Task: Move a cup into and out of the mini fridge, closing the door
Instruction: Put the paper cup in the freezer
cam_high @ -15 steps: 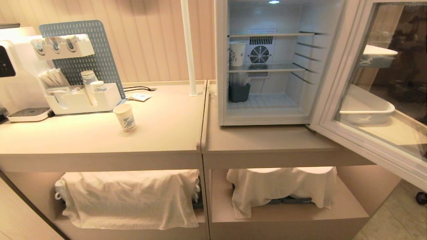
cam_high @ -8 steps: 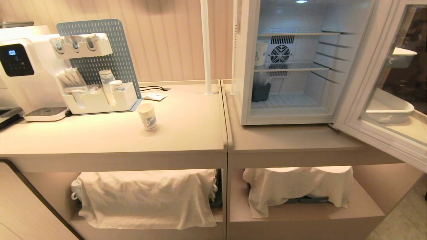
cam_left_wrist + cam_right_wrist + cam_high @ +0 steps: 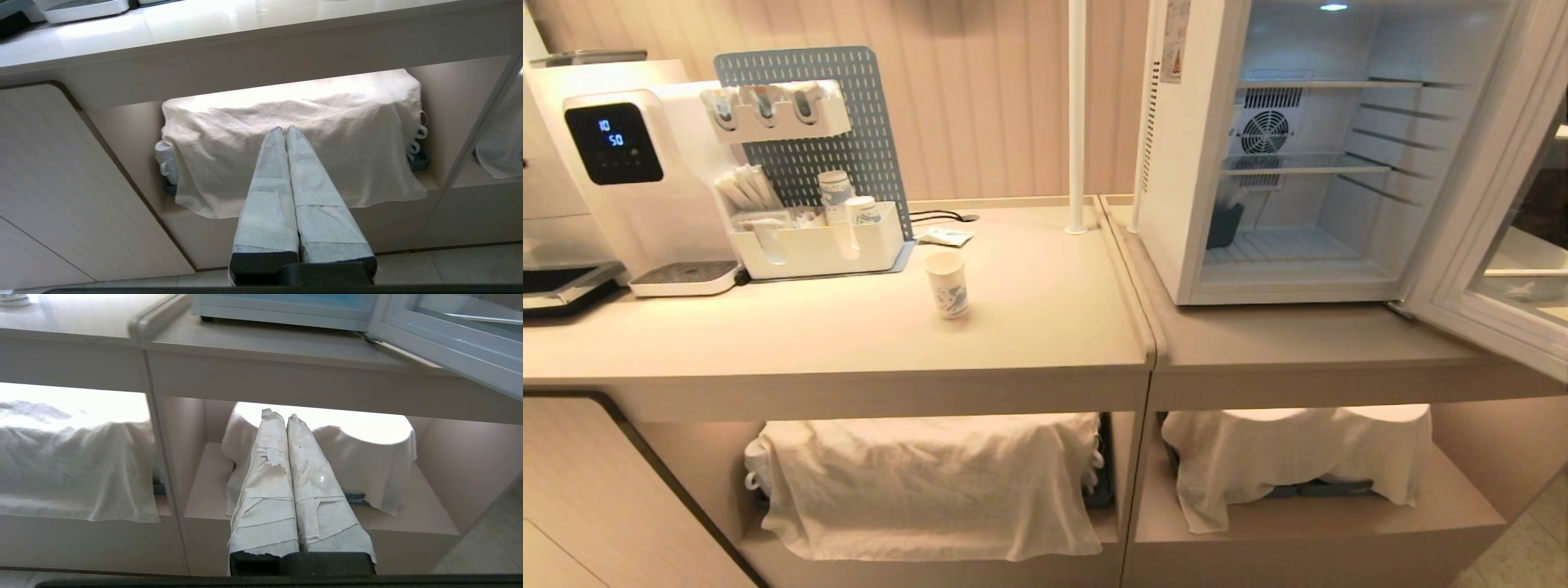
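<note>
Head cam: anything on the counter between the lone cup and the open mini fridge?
Nothing stands there. Between the cup and the mini fridge the head view shows bare counter and the seam between the two units; the white pole stands further back.

A white paper cup [image 3: 947,283] with a blue print stands upright and alone on the left counter [image 3: 833,343], in front of the white organizer tray [image 3: 817,245] holding a stack of like cups [image 3: 836,208]. A water dispenser [image 3: 629,180] sits further left. On the right counter, the mini fridge [image 3: 1258,155] stands with its door [image 3: 1494,245] swung wide open — wire shelves, rear fan and a dark bin visible inside. White cloths [image 3: 931,482] drape the lower shelves.
</note>
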### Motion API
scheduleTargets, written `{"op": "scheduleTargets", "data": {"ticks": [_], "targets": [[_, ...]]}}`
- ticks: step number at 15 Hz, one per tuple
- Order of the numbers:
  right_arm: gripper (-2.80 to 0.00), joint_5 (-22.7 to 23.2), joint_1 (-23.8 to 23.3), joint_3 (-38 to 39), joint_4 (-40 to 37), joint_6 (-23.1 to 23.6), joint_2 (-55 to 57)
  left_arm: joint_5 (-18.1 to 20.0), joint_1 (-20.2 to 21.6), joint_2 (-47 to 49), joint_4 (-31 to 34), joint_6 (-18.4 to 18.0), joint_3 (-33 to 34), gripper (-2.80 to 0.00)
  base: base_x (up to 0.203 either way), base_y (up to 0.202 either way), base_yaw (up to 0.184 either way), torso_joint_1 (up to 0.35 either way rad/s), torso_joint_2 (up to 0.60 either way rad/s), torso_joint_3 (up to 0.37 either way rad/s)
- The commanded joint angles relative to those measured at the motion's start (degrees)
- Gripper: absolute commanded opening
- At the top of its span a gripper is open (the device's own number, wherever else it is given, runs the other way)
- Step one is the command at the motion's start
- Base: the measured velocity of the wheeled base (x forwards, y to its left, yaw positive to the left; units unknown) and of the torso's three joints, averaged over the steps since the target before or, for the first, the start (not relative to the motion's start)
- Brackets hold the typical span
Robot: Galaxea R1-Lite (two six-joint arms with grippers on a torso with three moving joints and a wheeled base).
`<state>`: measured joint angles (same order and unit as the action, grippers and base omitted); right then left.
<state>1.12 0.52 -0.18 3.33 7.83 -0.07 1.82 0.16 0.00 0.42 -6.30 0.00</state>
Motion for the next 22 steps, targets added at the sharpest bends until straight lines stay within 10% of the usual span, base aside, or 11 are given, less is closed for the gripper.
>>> {"op": "scheduleTargets", "data": {"ticks": [1, 22], "targets": [[-2.8, 0.0, 0.0, 0.0, 0.0, 0.0, 0.0, 0.0, 0.0, 0.1, 0.1, 0.0, 0.0, -2.8, 0.0, 0.189, 0.002, -0.002, 0.0, 0.002], [-2.8, 0.0, 0.0, 0.0, -0.1, 0.3, 0.0, 0.0, 0.0, 0.0, 0.1, 0.2, 0.0, -2.8, 0.0, 0.192, 0.001, 0.003, 0.0, 0.003]]}}
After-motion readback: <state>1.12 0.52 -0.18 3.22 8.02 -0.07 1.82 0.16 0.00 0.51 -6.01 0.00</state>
